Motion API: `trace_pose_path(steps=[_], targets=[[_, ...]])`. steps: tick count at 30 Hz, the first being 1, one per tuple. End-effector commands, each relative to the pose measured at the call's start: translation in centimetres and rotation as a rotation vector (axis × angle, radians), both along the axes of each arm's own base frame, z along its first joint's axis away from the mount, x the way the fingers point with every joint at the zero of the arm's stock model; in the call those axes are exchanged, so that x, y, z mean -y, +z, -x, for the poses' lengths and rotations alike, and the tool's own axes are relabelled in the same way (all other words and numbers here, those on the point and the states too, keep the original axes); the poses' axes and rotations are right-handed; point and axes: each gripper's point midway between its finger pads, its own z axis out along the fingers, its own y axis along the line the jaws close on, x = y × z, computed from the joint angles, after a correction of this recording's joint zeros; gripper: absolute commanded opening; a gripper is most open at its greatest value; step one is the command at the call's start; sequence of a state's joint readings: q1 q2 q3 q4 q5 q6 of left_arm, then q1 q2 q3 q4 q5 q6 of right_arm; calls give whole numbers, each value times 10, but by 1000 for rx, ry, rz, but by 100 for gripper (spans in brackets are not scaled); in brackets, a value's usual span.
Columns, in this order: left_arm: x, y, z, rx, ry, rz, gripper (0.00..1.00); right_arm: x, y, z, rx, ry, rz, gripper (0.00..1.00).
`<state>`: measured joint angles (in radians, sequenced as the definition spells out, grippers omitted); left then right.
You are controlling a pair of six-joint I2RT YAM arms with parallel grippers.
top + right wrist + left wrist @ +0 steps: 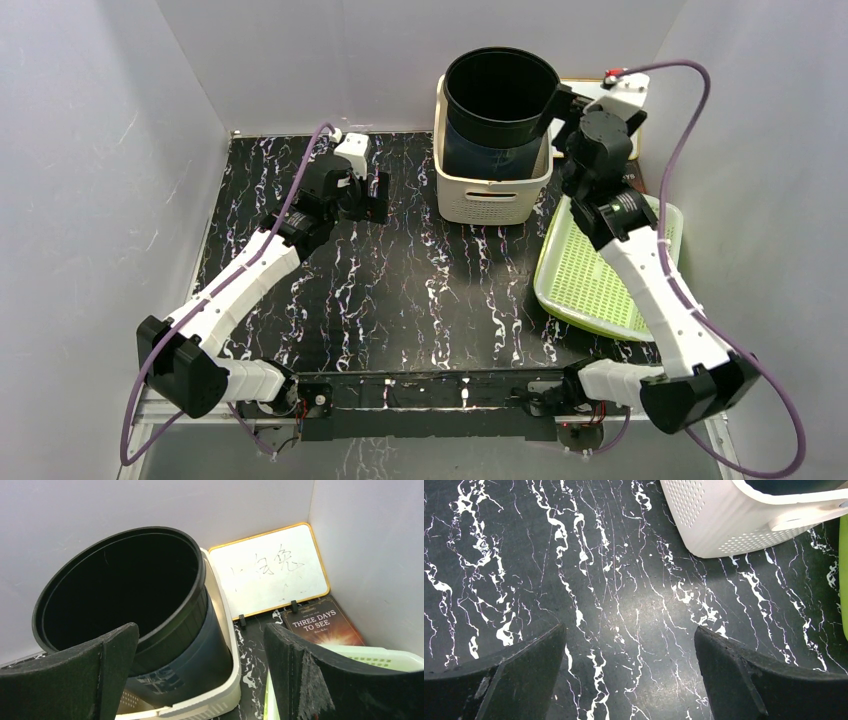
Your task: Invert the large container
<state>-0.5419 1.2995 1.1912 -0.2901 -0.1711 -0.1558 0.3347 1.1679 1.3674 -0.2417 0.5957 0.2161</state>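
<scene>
The black bucket (498,95) stood mouth up in a white basket (495,200) at the 1 o'clock part of the tabletop (400,300). It rose well above the basket's rim. In the right wrist view the bucket (120,585) leaned, its mouth tipped toward the camera. Below its ribbed rim a dark blue body (200,650) showed inside the basket (220,700). Whether that was the bucket's lower half or a second pot could not be told.

The right hand (560,105) was at the bucket's 3 o'clock side, level with its rim. Its jaws were spread wide (200,630) and gripped nothing. The bucket's near wall lay between the two fingers (75,675). Whether either finger touched it could not be told.

The left hand (375,198) hung over bare tabletop at 11 o'clock, well apart from the bucket. Its jaws were also wide apart and empty (629,637), with the basket's corner (724,520) at 1 o'clock in its wrist view.

A green tray (590,280) lay at 3 o'clock, just beside the basket, with the right arm above it. Behind it, at 1 o'clock, a whiteboard (270,567) leaned on the back wall and a book (320,625) lay flat in front of it.
</scene>
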Motion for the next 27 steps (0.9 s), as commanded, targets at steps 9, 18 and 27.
trace_pose_path(steps=[9,18,27], targets=[[-1,26,11,43,-49,-4,98,7,44,-42,21,-125,106,59],[1,11,20,-35,-119,-66,98,24,4,-96,-212,-194,165,63],[-2,9,25,-33,-123,-69,98,41,-47,-135,-383,-106,38,63]])
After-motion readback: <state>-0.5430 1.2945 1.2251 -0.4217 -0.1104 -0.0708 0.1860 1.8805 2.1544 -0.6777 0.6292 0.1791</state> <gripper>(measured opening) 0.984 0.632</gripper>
